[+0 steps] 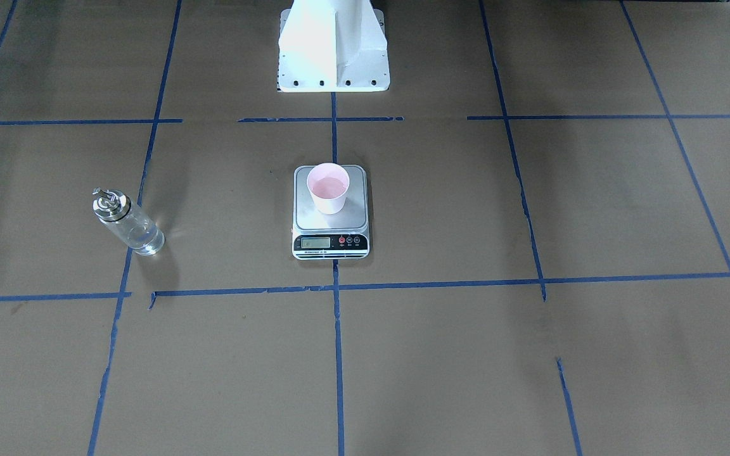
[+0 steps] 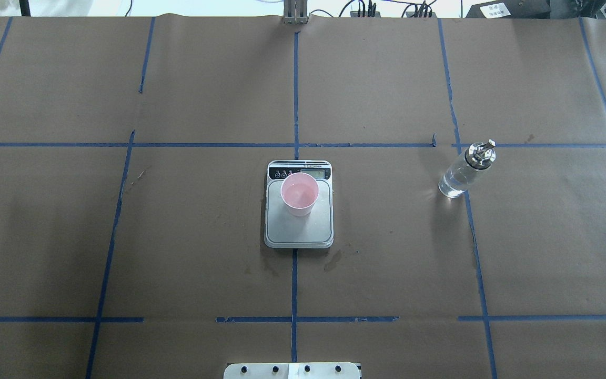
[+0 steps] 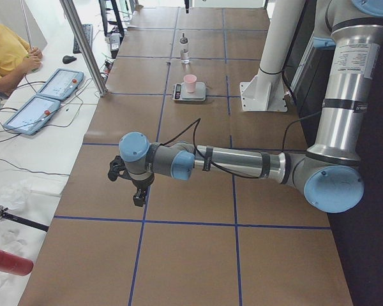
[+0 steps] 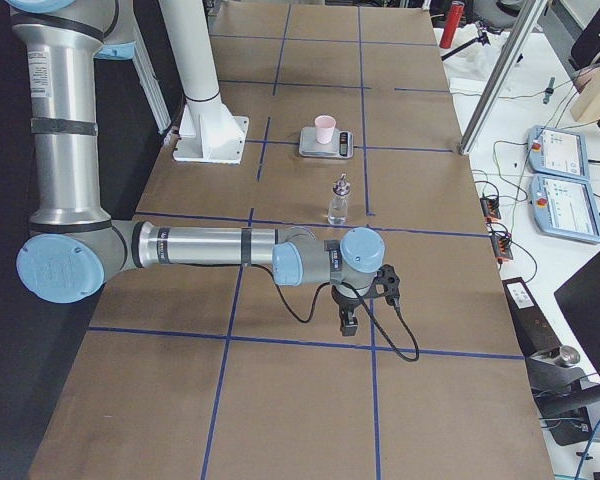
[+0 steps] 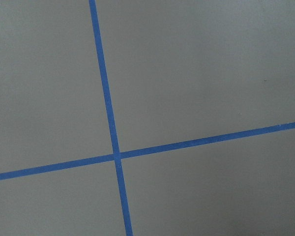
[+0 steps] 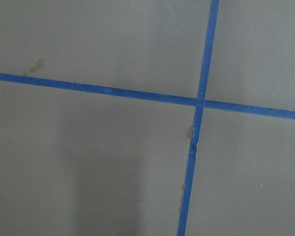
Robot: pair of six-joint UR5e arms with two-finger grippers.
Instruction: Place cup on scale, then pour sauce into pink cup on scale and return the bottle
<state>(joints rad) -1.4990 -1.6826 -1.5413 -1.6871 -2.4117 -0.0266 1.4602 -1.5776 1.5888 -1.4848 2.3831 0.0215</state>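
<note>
The pink cup (image 1: 328,188) (image 2: 299,194) stands upright on the scale (image 1: 314,218) (image 2: 298,231), toward the display end of its steel plate. Upright on the brown paper stands the glass bottle (image 1: 127,223) (image 2: 463,171) with its metal spout cap, on my right side and apart from the scale. The sauce inside is clear and barely shows. Both arms are stretched out over the table, clear of these things. My left gripper (image 3: 138,194) hangs over the table's near end in the exterior left view. My right gripper (image 4: 348,322) hangs short of the bottle (image 4: 338,200). Both grippers are open.
The robot's white pedestal (image 1: 333,47) stands behind the scale. Blue tape lines cross the paper. Beside the table a person in yellow (image 3: 3,54) sits at two tablets (image 3: 51,92), near a slanted metal pole (image 3: 83,44). Both wrist views show only paper and tape.
</note>
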